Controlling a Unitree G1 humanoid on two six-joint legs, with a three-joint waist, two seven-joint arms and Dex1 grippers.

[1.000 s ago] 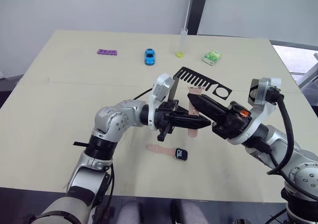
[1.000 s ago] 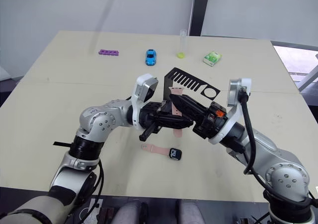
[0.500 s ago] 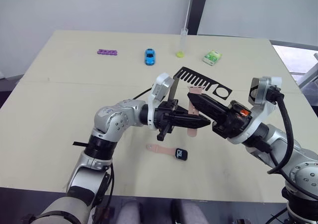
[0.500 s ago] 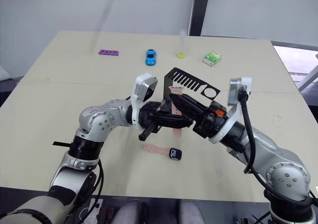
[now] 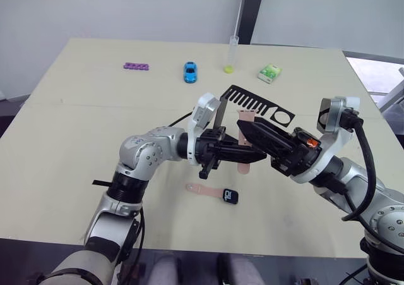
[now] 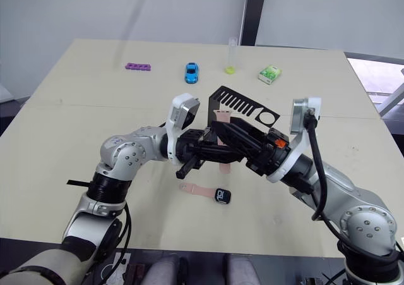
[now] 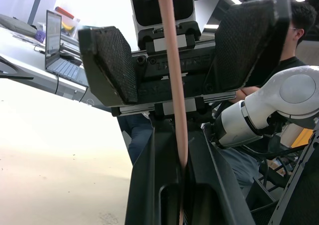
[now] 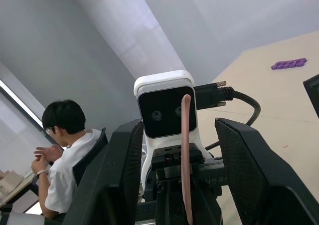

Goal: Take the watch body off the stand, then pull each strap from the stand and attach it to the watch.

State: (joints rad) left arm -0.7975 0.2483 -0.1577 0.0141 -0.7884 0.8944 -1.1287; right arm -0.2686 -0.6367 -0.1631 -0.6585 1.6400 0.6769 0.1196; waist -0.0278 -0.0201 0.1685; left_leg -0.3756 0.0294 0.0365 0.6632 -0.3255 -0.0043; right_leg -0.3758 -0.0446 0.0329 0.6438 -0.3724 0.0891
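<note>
Your pale desk (image 5: pixel 76 127) stands before a grey wall, with a purple toy (image 5: pixel 135 66), a blue toy car (image 5: pixel 189 71), a clear tube (image 5: pixel 230 54) and a green-white box (image 5: pixel 269 74) along its far side.

In the left eye view, the stand (image 5: pixel 255 105) sits mid-desk. Near the front edge lies the watch body (image 5: pixel 230 196) with one strap (image 5: pixel 203 188) already joined to it. Above them, your left gripper (image 5: pixel 249 153) and right gripper (image 5: pixel 243 131) meet tip to tip around the second strap (image 5: pixel 245 139).

In the left wrist view, your left gripper's fingers (image 7: pixel 154 185) are pressed together on that strap (it runs straight up between them), and your right gripper's pads (image 7: pixel 112 63) stand wide apart on either side of it, not touching.

In the right wrist view, the right fingers (image 8: pixel 244 170) again flank the strap (image 8: pixel 185 150) with clear gaps. A seated person (image 8: pixel 67 155) is in the background.
</note>
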